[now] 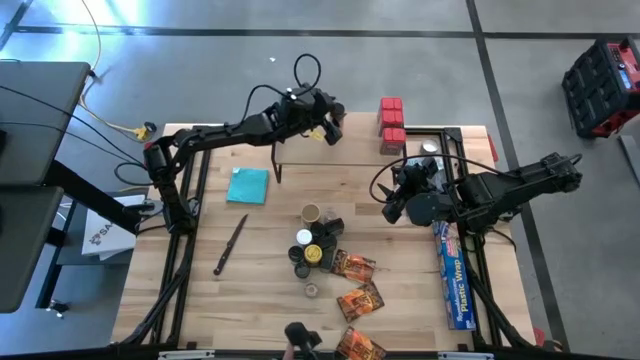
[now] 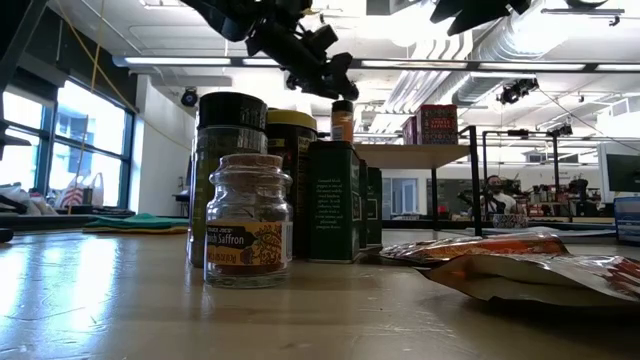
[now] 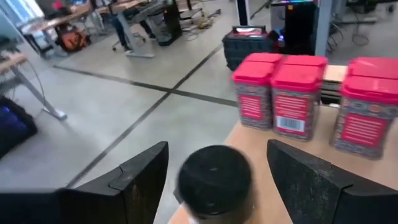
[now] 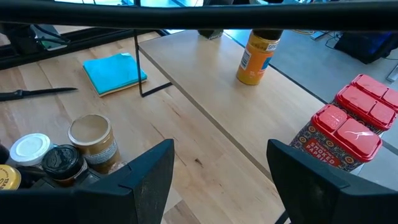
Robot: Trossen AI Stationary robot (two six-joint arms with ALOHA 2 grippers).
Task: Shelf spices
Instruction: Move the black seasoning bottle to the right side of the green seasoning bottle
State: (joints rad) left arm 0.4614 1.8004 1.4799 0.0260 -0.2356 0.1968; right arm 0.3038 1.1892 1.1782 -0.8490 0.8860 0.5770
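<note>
1. Your left gripper [image 1: 325,128] sits over the far edge of the shelf [image 4: 249,118], fingers spread wide. An orange jar with a black lid [image 4: 257,56] stands upright between them, long axis vertical; in the left wrist view the lid [image 3: 214,180] shows with a gap to each finger, so nothing is clamped.

2. Ahead of that gripper and to one side, the red boxes [image 3: 292,93] stand upright on the shelf top in a tight group, labels facing the wrist camera.

3. Your right gripper [image 1: 393,208] hangs on the near side of the shelf's right end, fingers wide and empty. Beyond its fingers lie the shelf top and the red boxes.

4. The remaining spices are off the shelf, on the table nearer than both grippers: a cluster of upright jars [image 1: 312,245] and the flat orange-brown packets [image 1: 358,300] lying down.

5. Hard to make out – the orange jar's base is cut off in the left wrist view, and the low view is mostly filled by the saffron jar [image 2: 247,220] and the dark jars behind it. One packet is cut by the high view's lower edge.

6. The surface is a light wooden table [image 1: 200,290], also carrying a teal cloth [image 1: 248,185], a black knife [image 1: 230,245] and a blue plastic-wrap box [image 1: 455,270].

7. The room – grey floor with dark lines, large windows, ceiling ducts.
</note>
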